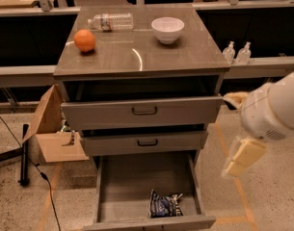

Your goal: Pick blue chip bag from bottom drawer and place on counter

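The blue chip bag (pixel 163 204) lies crumpled on the floor of the open bottom drawer (pixel 108 191), near its front right corner. The two upper drawers are partly pulled out above it. The counter (pixel 137 57) is the glossy grey-brown top of the cabinet. My gripper (pixel 240 159) hangs at the right of the cabinet, below the white arm housing (pixel 274 109). It is level with the middle drawer, above and to the right of the bag, and touches nothing.
On the counter are an orange (pixel 84 40), a lying water bottle (pixel 110 21) and a white bowl (pixel 167 29). An open cardboard box (pixel 50 129) and a black cable (pixel 23 153) sit left of the cabinet. Two small bottles (pixel 235 52) stand on a ledge at the right.
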